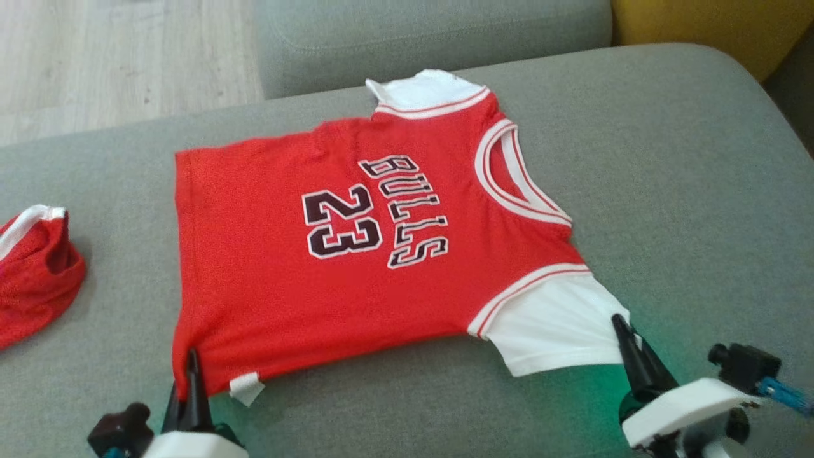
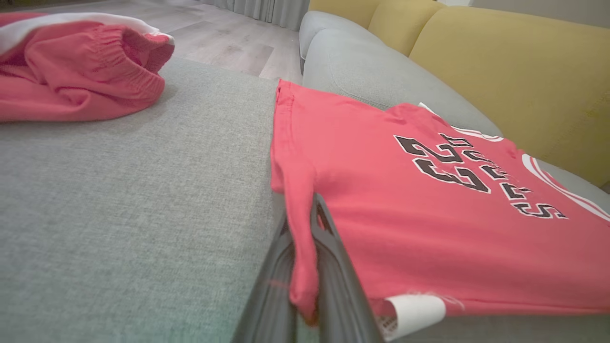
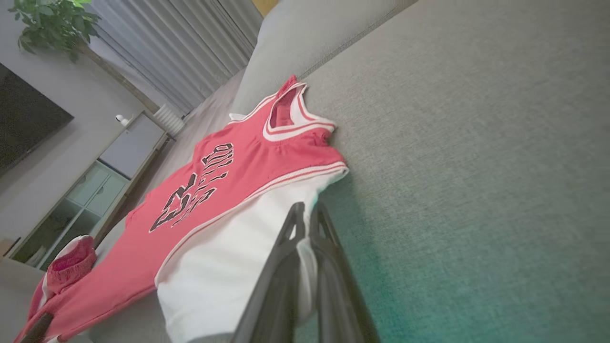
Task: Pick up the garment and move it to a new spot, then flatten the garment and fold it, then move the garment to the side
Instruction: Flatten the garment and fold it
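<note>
Two arms (image 1: 687, 407) low, fingers (image 1: 639, 362) pinching jersey (image 1: 267, 267) (corners)

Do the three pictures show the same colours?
Head view: jersey deep red, green glow on the sofa beside the right gripper. Left wrist view: jersey paler, pinkish. Right wrist view: pinkish too, green tint lower right, scene tilted.

We see a wide grey woven-fabric sofa seat (image 1: 668, 191), and on its left part lies a crumpled red mesh pair of shorts with a white band (image 1: 35, 267). Behind the seat is a second grey cushion (image 1: 432, 32), and beside it stand mustard-yellow back cushions (image 2: 500, 71). Beyond the sofa we see a pale wooden plank floor (image 1: 114, 57), grey pleated curtains (image 3: 181, 52), a green leafy plant (image 3: 47, 24) and a low pale cabinet with glass doors (image 3: 95, 186).
</note>
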{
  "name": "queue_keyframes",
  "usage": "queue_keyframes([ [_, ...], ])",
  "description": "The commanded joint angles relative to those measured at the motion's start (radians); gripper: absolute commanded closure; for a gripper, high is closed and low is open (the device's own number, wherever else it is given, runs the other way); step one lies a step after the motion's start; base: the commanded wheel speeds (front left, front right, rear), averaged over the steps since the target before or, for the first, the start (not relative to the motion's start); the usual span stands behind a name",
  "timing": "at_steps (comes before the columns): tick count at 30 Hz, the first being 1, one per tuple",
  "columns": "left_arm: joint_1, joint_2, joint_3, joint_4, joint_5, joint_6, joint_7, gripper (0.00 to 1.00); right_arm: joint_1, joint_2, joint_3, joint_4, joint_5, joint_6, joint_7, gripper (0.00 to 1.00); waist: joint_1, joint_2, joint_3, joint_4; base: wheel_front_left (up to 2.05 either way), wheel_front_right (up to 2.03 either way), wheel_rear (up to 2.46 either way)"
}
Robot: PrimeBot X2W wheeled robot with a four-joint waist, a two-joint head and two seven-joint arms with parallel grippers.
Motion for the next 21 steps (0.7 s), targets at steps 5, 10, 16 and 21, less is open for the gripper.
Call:
queue_keyframes([
  [5,-0.015,0.017,-0.007,-0.049,-0.008,-0.003,-0.005,1.00,-0.032,-0.005,-0.054,-0.097,-0.013,-0.001,0.007,1.00,0.0003,-0.0001,-0.003,0.014,0.00,0.00,0.00],
  [10,-0.090,0.017,-0.023,-0.038,-0.021,-0.005,-0.005,1.00,-0.135,0.029,-0.089,-0.104,-0.049,-0.001,0.008,1.00,0.0003,-0.0001,0.028,0.038,0.00,0.00,0.00],
  [16,-0.194,0.017,-0.042,0.016,-0.005,-0.006,-0.005,1.00,-0.266,0.053,-0.088,-0.042,-0.094,-0.001,0.031,1.00,0.0003,-0.0001,0.066,0.065,0.00,0.00,0.00],
  [21,-0.297,0.017,-0.061,0.100,-0.011,-0.006,-0.005,1.00,-0.384,0.076,-0.080,0.058,-0.125,-0.001,0.038,1.00,0.0003,-0.0001,0.098,0.087,0.00,0.00,0.00],
])
